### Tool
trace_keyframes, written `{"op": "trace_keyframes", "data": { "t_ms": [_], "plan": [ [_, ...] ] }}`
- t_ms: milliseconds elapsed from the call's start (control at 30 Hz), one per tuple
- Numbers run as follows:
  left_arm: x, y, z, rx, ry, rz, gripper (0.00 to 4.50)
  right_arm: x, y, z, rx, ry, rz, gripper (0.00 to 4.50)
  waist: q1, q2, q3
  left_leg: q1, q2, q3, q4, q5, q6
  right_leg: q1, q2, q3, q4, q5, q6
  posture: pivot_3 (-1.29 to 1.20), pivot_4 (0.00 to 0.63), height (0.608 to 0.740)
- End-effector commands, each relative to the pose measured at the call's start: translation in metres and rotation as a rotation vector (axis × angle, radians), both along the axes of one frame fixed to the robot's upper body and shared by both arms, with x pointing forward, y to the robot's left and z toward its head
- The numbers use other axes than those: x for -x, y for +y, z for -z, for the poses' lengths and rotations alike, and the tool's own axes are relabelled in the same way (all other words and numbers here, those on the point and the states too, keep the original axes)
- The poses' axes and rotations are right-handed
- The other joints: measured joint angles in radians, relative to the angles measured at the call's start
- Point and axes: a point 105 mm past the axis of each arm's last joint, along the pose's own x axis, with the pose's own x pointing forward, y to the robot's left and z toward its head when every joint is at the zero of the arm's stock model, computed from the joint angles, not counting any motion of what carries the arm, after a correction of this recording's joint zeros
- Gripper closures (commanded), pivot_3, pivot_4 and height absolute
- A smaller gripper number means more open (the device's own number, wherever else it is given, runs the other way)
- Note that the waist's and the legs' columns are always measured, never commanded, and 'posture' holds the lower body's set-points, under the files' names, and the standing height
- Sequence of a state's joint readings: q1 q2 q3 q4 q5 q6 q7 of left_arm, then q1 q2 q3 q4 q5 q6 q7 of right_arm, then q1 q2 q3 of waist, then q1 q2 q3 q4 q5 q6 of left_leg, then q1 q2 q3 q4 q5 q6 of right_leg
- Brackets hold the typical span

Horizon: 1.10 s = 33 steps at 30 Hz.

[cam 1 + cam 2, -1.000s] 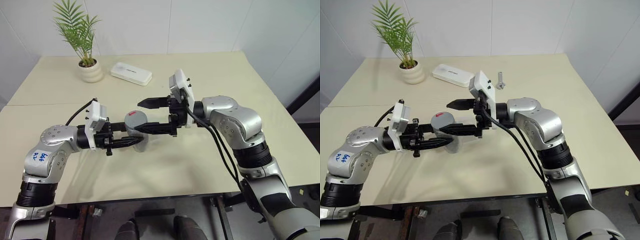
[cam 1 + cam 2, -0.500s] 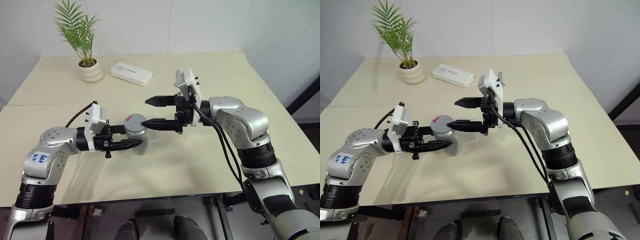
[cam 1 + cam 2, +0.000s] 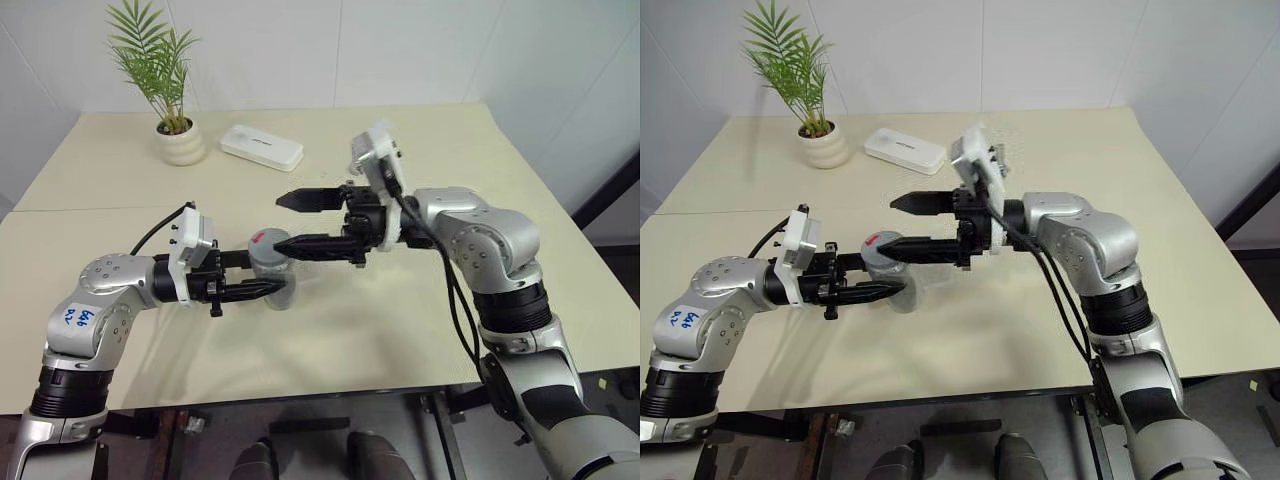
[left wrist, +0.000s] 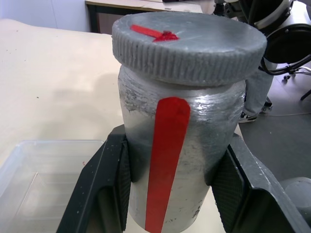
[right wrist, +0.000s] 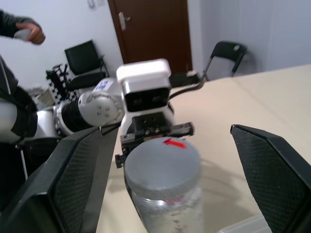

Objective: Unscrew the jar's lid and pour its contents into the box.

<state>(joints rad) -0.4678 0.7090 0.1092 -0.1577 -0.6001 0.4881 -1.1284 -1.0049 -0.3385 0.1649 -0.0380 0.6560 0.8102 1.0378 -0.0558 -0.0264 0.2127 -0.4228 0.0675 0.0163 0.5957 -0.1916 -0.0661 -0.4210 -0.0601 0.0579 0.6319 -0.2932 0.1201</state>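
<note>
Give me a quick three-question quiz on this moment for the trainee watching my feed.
1. True or false: the lid is already off the jar.
2. Which gripper holds the jar: A) left gripper, B) right gripper, C) neither?
3. Fill in: the right gripper's fingers stand ____, either side of the lid.

Key:
1. False; it still caps the jar.
2. A; its fingers clamp the jar's body above the table.
3. Open; they have not closed on the lid.
</note>
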Motion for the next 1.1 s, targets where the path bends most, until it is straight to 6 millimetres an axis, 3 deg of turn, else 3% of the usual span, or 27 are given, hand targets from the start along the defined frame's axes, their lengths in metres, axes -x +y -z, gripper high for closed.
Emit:
{"op": "trace_keyframes", "data": {
  "t_ms": [33, 367, 467, 600, 667, 733, 833, 933, 1000, 1100],
  "plan": [
    [0.006, -0.002, -0.011, -0.001, -0.048, 0.023, 2.64, 0.009, 0.011, -0.007, -0.003, -0.076, -0.022, 0.04, 0.001, 0.0, 0.0, 0.0, 0.0, 0.0, 0.0, 0.0, 0.0, 0.0, 0.0, 0.0, 0.0, 0.0, 0.0, 0.0, 0.15, 0.74],
    [0.005, -0.002, -0.011, 0.0, -0.049, 0.024, 2.64, 0.008, 0.017, -0.003, -0.004, -0.085, -0.012, 0.04, 0.001, 0.0, 0.0, 0.0, 0.0, 0.0, 0.0, 0.0, 0.0, 0.0, 0.0, 0.0, 0.0, 0.0, 0.0, 0.0, 0.15, 0.74],
    [0.005, -0.002, -0.011, 0.001, -0.049, 0.024, 2.64, 0.008, 0.017, -0.001, -0.004, -0.083, -0.012, 0.66, 0.001, 0.0, 0.0, 0.0, 0.0, 0.0, 0.0, 0.0, 0.0, 0.0, 0.0, 0.0, 0.0, 0.0, 0.0, 0.0, 0.15, 0.74],
    [0.005, -0.002, -0.011, 0.001, -0.049, 0.023, 2.64, 0.008, 0.017, 0.0, -0.007, -0.083, -0.011, 1.96, 0.001, 0.0, 0.0, 0.0, 0.0, 0.0, 0.0, 0.0, 0.0, 0.0, 0.0, 0.0, 0.0, 0.0, 0.0, 0.0, 0.15, 0.74],
    [0.005, -0.001, -0.011, 0.001, -0.05, 0.022, 2.64, 0.006, 0.017, -0.002, -0.018, -0.083, 0.0, 1.98, 0.001, 0.0, 0.0, 0.0, 0.0, 0.0, 0.0, 0.0, 0.0, 0.0, 0.0, 0.0, 0.0, 0.0, 0.0, 0.0, 0.15, 0.74],
    [0.006, -0.001, -0.011, 0.0, -0.049, 0.021, 2.64, 0.004, 0.014, -0.017, -0.101, -0.029, 0.01, 1.98, 0.0, 0.0, 0.0, 0.0, 0.0, 0.0, 0.0, 0.0, 0.0, 0.0, 0.0, 0.0, 0.0, 0.0, 0.0, 0.0, 0.15, 0.74],
    [0.007, 0.001, -0.011, 0.0, -0.047, 0.016, 2.64, 0.005, -0.004, -0.052, -0.308, 0.086, -0.028, 1.98, 0.0, 0.0, 0.0, 0.0, 0.0, 0.0, 0.0, 0.0, 0.0, 0.0, 0.0, 0.0, 0.001, 0.0, 0.0, 0.0, 0.15, 0.74],
    [0.009, 0.003, -0.01, 0.001, -0.04, 0.009, 2.64, 0.0, -0.024, -0.066, -0.415, 0.13, 0.01, 1.98, 0.003, 0.0, 0.0, 0.0, 0.0, 0.0, 0.0, 0.0, 0.0, 0.0, 0.0, 0.0, 0.001, 0.0, 0.0, 0.0, 0.15, 0.74],
    [0.013, 0.004, -0.01, 0.012, -0.023, 0.011, 2.64, -0.015, -0.044, -0.058, -0.41, 0.105, 0.128, 1.98, 0.006, -0.001, -0.001, 0.0, 0.0, 0.0, 0.0, 0.0, 0.0, 0.0, 0.0, 0.0, 0.001, 0.0, 0.0, 0.0, 0.15, 0.74],
    [0.017, 0.006, -0.011, 0.026, -0.011, 0.013, 2.64, -0.048, -0.078, -0.025, -0.346, 0.026, 0.378, 1.98, 0.009, -0.003, -0.002, 0.0, 0.0, 0.0, 0.0, 0.0, 0.0, 0.0, -0.001, 0.0, -0.001, 0.0, 0.0, 0.0, 0.15, 0.74]
  ]
}}
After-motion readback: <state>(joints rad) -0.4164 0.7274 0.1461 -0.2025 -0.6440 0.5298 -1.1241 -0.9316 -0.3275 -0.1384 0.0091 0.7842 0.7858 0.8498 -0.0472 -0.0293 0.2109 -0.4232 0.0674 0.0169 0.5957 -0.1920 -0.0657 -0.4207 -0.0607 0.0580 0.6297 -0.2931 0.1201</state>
